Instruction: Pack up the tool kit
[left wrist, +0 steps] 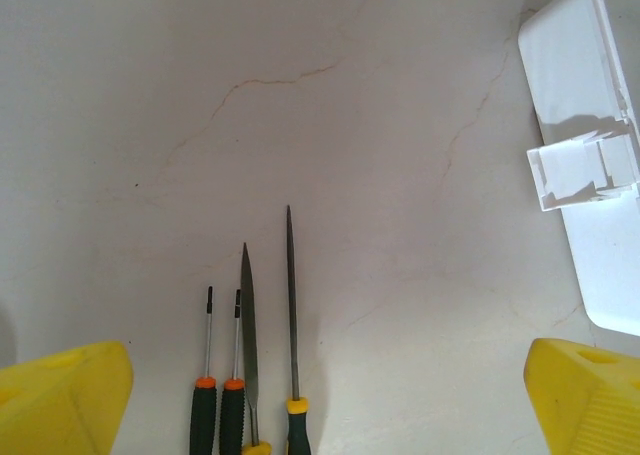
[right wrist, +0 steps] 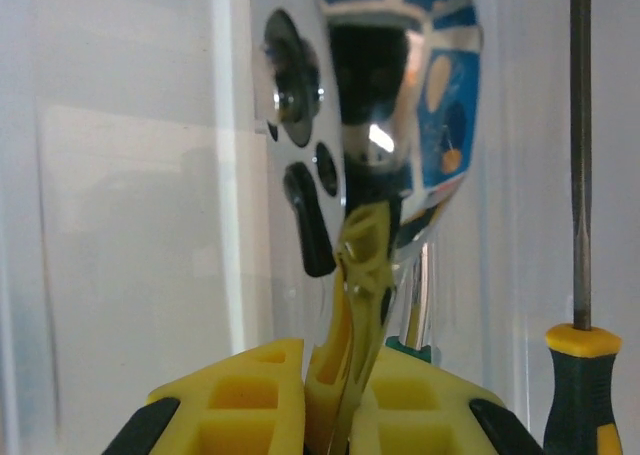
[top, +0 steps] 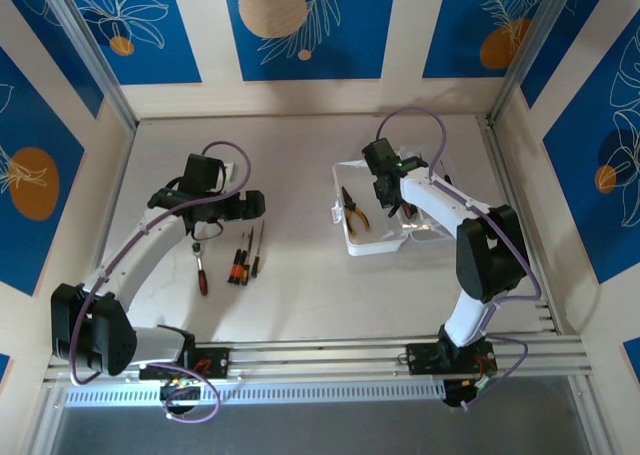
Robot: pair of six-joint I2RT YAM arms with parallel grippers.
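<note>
The tool kit's white case (top: 372, 237) lies open right of centre, with orange-handled pliers (top: 353, 211) inside. My right gripper (top: 386, 195) is above the case, shut on a shiny metal ratchet (right wrist: 400, 95) that stands up between its yellow fingers (right wrist: 240, 395). Below the ratchet, in the case is a yellow-collared screwdriver (right wrist: 580, 225). My left gripper (top: 252, 204) hovers open over the table, its yellow fingertips (left wrist: 60, 400) wide apart. Below it lie two orange-collared screwdrivers (left wrist: 205, 375) and two slim yellow-handled tools (left wrist: 291, 305). A corner of the case (left wrist: 585, 105) sits at the right.
A red-handled ratchet (top: 201, 275) lies left of the dark-handled tools (top: 241, 261) on the pale table (top: 290, 295). Side walls and metal posts (top: 95, 65) enclose the table. The arm bases sit on a rail (top: 320, 360) at the near edge.
</note>
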